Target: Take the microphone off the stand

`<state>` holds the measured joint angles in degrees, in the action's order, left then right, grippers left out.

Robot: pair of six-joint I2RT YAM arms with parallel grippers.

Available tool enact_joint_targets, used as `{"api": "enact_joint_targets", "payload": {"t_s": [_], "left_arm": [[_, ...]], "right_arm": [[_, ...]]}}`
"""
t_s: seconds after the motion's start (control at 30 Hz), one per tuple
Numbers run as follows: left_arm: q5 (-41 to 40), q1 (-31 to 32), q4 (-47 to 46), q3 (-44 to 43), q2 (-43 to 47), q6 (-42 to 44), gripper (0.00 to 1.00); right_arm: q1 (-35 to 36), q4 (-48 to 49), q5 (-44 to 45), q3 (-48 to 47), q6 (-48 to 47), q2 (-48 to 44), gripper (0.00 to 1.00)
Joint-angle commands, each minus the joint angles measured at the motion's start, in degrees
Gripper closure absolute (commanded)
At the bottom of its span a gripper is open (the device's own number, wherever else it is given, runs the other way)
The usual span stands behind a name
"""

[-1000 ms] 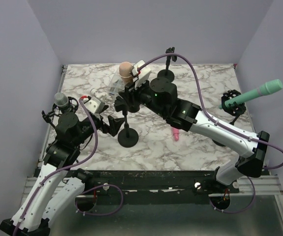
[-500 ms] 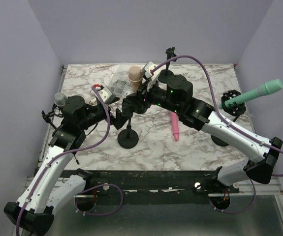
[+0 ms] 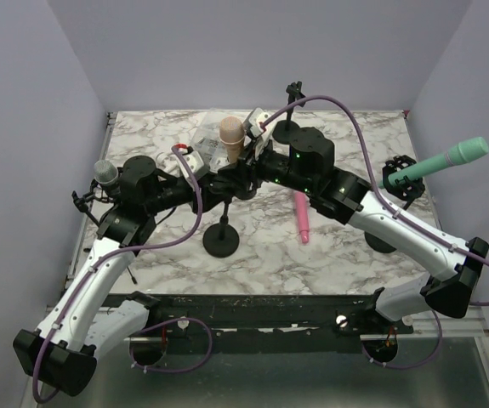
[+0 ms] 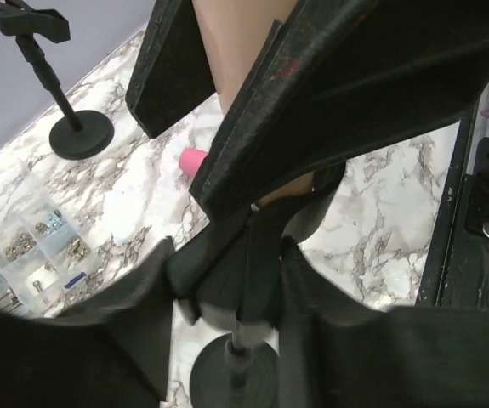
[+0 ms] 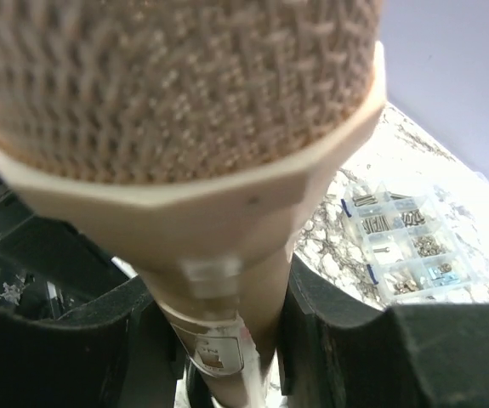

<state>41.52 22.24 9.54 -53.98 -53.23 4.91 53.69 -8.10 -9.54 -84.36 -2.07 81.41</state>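
Right gripper (image 3: pixel 246 160) closed around the body of the tan microphone (image 3: pixel 231 132), which stands upright, mesh head uppermost, directly above the black stand (image 3: pixel 221 240) near the middle of the marble table (image 3: pixel 380 127); whether its lower end sits in the stand's clip cannot be told. Left gripper (image 4: pixel 242 285) closed on that clip, one finger on either side. Clear compartment box (image 5: pixel 401 246) lies on the table just beyond the two grippers, its cells holding sorted small metal fasteners. Pink microphone (image 3: pixel 302 223) lies flat on the table right of the stand; green microphone (image 3: pixel 435 161) and grey microphone (image 3: pixel 105 172) are held in clips at the right and left edges.
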Motion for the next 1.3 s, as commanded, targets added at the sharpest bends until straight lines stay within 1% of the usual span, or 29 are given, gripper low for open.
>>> {"api": "enact_joint_targets", "payload": {"t_s": [0.0, 0.03, 0.1, 0.2, 0.3, 0.33, 0.5, 0.57, 0.63, 0.7, 0.73, 0.8, 0.83, 0.9, 1.03, 1.13, 1.27], "left_arm": [[-1.02, -0.09, 0.25, 0.32, 1.86, 1.25, 0.98], [-2.1, -0.14, -0.22, 1.51, 3.15, 1.04, 1.0], [-2.66, -0.03, -0.71, 3.76, 5.95, 0.38, 1.0], [-3.07, 0.17, 0.36, 4.95, 7.36, 0.2, 1.0], [-3.56, 0.34, 1.22, 5.13, 7.25, 0.45, 1.0], [-3.66, 0.35, 1.27, 5.07, 7.14, 0.45, 1.0], [-3.43, 0.35, 1.14, 5.45, 6.84, 0.19, 1.0], [-4.32, 0.35, 1.34, 5.41, 6.46, 0.37, 1.0], [-5.14, 0.37, 1.97, 4.91, 6.21, 0.38, 1.0], [-6.37, 0.35, 2.25, 4.46, 6.57, 0.28, 0.87], [-7.18, 0.36, 2.04, 4.76, 7.08, 0.28, 0.79], [-9.08, 0.37, 0.91, 5.85, 8.08, -0.04, 0.67], [-9.7, 0.41, 0.87, 5.92, 8.22, -0.16, 0.62], [-10.24, 0.39, 1.65, 5.09, 8.08, -0.16, 0.57], [-10.9, 0.44, 1.04, 5.62, 8.84, -0.31, 0.5], [-10.24, 0.44, 1.8, 4.66, 8.67, -0.6, 0.47], [-11.11, 0.48, 1.05, 5.74, 10.05, -0.42, 0.42]], "right_arm": [[0.08, -1.67, -1.77, 0.42, 1.07, -0.24, 1.0], [0.05, -1.55, -1.82, 0.4, 1.22, -0.36, 0.99], [0.01, -1.12, -2.36, 0.14, 1.51, -0.33, 0.99], [0.04, -0.41, -3.12, -1.49, 1.89, 0.25, 0.99], [0.02, -1.65, -1.92, -6.66, 1.89, 1.86, 1.0], [0.09, -2.12, -0.48, -8.58, 3.52, 2.23, 0.99], [0.06, -1.63, 8.14, -16.7, 4.58, 2.46, 0.99], [0.01, -1.25, 13.91, -18.48, 4.22, 1.82, 0.99], [0.04, -0.35, 21.19, -18.25, 2.99, 0.7, 0.99], [0.07, 0.26, 27.88, -15.83, 0.67, -0.49, 0.99], [0.04, 0.4, 31.4, -14.4, -0.29, -1.02, 0.99], [-0.01, 0.82, 39.27, -10.61, -1.42, -1.94, 0.99], [-0.13, 1.24, 42.44, -7.98, -1.83, -2.52, 0.99], [-0.7, 1.59, 45.75, -2.74, -1.47, -3.61, 0.99], [-1.95, -1.41, 46.93, 4.81, 2.71, -3.91, 1.0], [-3.75, -4.02, 44.34, 8.74, 8.2, -2.73, 0.99], [-6.71, -9.22, 37.3, 10.63, 14.57, 1.67, 0.99]]}}
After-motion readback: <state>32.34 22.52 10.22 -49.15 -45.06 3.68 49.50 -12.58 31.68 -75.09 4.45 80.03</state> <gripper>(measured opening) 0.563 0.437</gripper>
